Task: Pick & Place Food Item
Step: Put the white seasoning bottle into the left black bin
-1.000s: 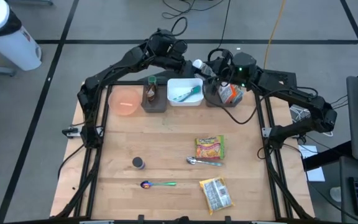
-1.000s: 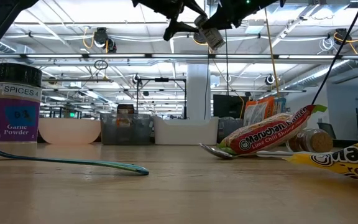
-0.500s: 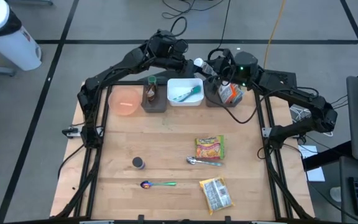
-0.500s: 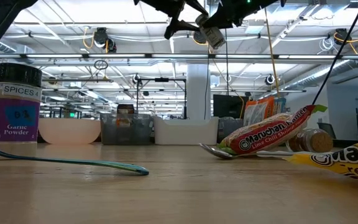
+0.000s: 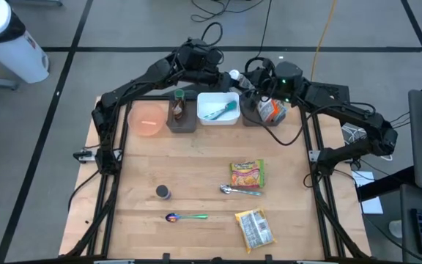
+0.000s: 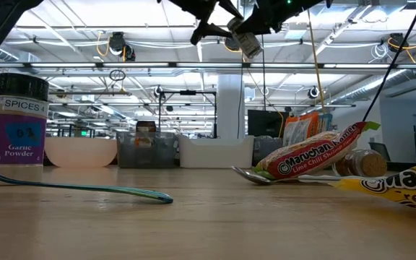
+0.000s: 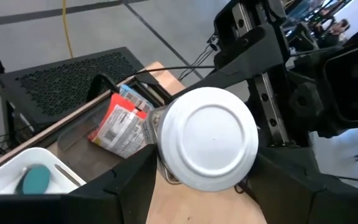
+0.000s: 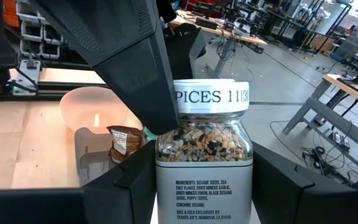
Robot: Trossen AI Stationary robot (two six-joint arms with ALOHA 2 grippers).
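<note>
Up at the far edge of the table, both arms reach in toward each other over the row of bins. The right gripper (image 5: 245, 79) is clamped around the glass body of a spice jar (image 5: 235, 76) filled with mixed seeds, holding it in the air above the white bin (image 5: 217, 108); the right wrist view shows the jar (image 8: 204, 155) upright between that arm's dark fingers (image 8: 120, 186). The left gripper (image 5: 218, 73) meets the jar from the left, its fingers (image 7: 129, 186) standing on either side of the white lid (image 7: 209, 138); whether they press on the lid or just flank it I cannot tell. In the low view the jar (image 6: 248, 42) hangs tilted, high above the table, between the two grippers.

Below them, along the far side, sit a pink bowl (image 5: 149, 121) at left, then a dark bin (image 5: 181, 123) holding a small brown bottle (image 5: 178, 108), then the white bin with a teal utensil (image 5: 222, 111) in it, and at right another dark bin (image 5: 259, 119) with an orange-and-white packet (image 5: 272, 109).

Nearer, well apart from the arms, lie a ramen packet (image 5: 247, 174) with a metal spoon (image 5: 240, 191) just beside it, a second ramen packet (image 5: 255, 228) at near right, a garlic powder jar (image 5: 163, 192), and a colourful spoon (image 5: 187, 217).
</note>
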